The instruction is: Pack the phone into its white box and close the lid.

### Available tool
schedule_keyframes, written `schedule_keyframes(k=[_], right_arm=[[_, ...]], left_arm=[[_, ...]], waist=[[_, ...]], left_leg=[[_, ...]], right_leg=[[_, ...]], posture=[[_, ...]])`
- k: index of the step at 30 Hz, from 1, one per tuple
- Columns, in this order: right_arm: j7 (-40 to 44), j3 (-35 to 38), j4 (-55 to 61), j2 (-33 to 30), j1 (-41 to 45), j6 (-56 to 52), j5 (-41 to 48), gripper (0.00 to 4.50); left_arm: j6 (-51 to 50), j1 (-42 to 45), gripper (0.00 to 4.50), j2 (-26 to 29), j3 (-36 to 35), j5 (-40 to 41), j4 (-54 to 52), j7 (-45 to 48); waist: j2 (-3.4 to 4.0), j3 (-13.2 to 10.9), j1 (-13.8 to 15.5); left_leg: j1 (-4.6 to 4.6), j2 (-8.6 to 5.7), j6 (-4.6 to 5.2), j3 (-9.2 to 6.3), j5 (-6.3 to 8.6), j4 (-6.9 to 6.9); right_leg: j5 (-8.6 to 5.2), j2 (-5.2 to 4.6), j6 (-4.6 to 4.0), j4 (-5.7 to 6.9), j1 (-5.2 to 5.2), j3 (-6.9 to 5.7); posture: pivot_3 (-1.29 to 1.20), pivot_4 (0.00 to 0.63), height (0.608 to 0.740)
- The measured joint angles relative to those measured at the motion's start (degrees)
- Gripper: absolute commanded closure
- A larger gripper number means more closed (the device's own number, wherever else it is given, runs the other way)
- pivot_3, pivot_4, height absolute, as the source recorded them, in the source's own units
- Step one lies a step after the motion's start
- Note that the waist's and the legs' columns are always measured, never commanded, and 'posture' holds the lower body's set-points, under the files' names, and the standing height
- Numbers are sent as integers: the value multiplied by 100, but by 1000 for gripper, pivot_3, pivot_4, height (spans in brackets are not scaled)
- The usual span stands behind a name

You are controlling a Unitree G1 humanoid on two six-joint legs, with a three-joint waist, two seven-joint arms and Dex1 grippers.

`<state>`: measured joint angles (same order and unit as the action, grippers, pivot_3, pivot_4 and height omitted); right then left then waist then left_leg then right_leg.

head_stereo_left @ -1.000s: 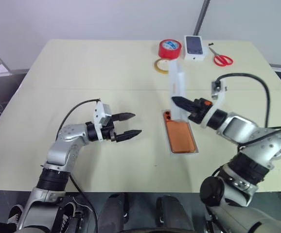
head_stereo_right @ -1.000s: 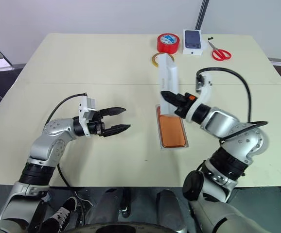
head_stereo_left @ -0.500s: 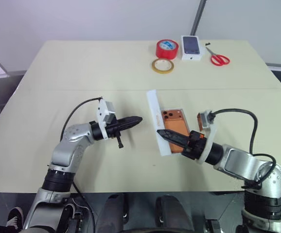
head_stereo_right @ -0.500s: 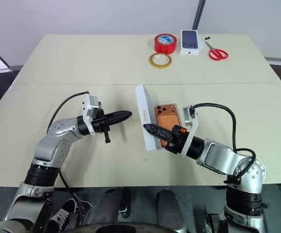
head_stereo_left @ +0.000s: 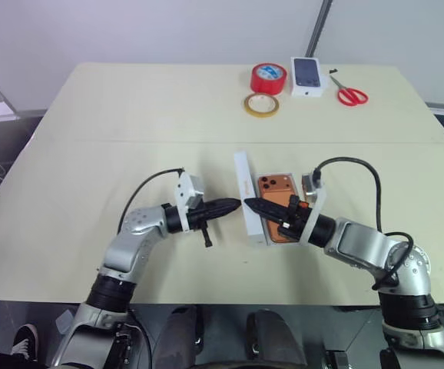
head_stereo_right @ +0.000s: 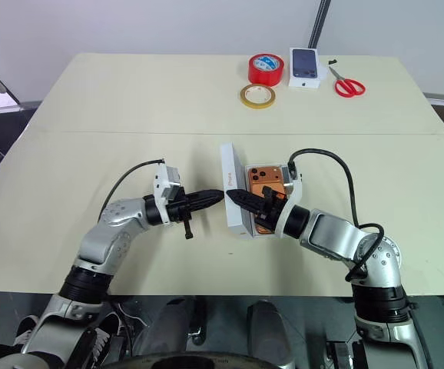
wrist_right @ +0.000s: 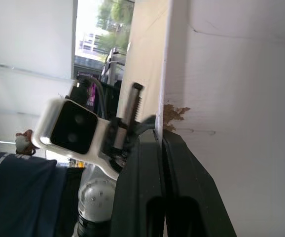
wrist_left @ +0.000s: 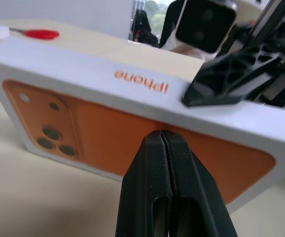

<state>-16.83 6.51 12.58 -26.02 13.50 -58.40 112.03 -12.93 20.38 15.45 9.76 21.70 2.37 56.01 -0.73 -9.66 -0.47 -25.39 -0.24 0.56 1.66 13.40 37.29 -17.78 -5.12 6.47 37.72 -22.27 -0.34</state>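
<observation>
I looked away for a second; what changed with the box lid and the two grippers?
The right gripper swung the white cardboard lid from upright down beside the orange phone in its white box, still gripping it. The left gripper shut and moved right to the lid. The red tape roll and scissors stayed.
</observation>
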Motion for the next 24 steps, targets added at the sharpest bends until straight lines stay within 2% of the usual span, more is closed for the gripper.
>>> schedule_keyframes(k=[1, 4, 7, 10, 12, 14, 18, 21, 24], right_arm=[[15, 57, -66, 11, -4, -22, 3, 3592], [-36, 146, -216, -4, -10, -32, 1, 2166], [-18, 201, -276, -283, -23, -82, -9, 637], [487, 446, -267, -1197, -142, -293, -338, 637], [1300, 737, -248, -1878, -334, -433, -912, 637], [1952, 1015, -337, -2294, -420, -484, -1431, 637], [2929, 1224, -751, -2670, -368, -378, -2361, 637], [3408, 1236, -790, -2705, -347, 200, -3413, 637], [3654, 1044, -526, -2536, -396, 779, -4392, 1488]], left_arm=[[16, 45, 4500, -74, 28, -32, 94, -24], [76, 142, 4500, -247, 63, -86, 254, -59], [215, 306, 4500, -463, 166, -187, 488, -62], [368, 470, 4500, -786, 301, -313, 907, -80], [481, 624, 4500, -1007, 341, -392, 1246, -101], [537, 767, 4500, -1161, 353, -427, 1479, -116], [775, 967, 4500, -1502, 487, -539, 1811, -83], [847, 997, 4500, -1608, 528, -602, 1990, -29], [765, 1053, 4500, -1510, 485, -590, 1918, 26]], waist=[[-1, 0, 8], [-1, 0, 5], [0, 0, 14], [-1, 0, 89], [0, 0, 136], [-3, -1, 127], [-2, 0, 118], [-2, 0, 111], [-1, 1, 114]], left_leg=[[0, 0, 0, 0, 0, 1], [-1, 0, 1, 0, 0, 1], [-1, -2, 1, 1, 1, 3], [-4, -4, 6, 3, 3, 8], [-5, -4, 8, 3, 4, 13], [-4, -3, 8, 3, 5, 15], [0, 0, 11, 5, 6, 13], [0, 2, 10, 6, 6, 13], [-1, 3, 10, 6, 6, 14]], right_leg=[[0, 0, 0, 0, 1, 0], [0, 0, 0, 0, -1, 0], [0, 0, 0, 0, 0, 0], [0, -1, 0, -2, 0, -1], [0, 0, 0, -2, 3, -2], [0, 2, 0, -3, 5, -3], [0, 7, 1, -2, 3, -2], [0, 9, 1, -2, 0, -2], [0, 10, 1, 2, -3, -1]], posture=[[0, 150, 728], [0, 150, 728], [0, 150, 728], [0, 150, 728], [0, 150, 728], [0, 150, 728], [0, 150, 728], [0, 150, 728], [0, 150, 728]])
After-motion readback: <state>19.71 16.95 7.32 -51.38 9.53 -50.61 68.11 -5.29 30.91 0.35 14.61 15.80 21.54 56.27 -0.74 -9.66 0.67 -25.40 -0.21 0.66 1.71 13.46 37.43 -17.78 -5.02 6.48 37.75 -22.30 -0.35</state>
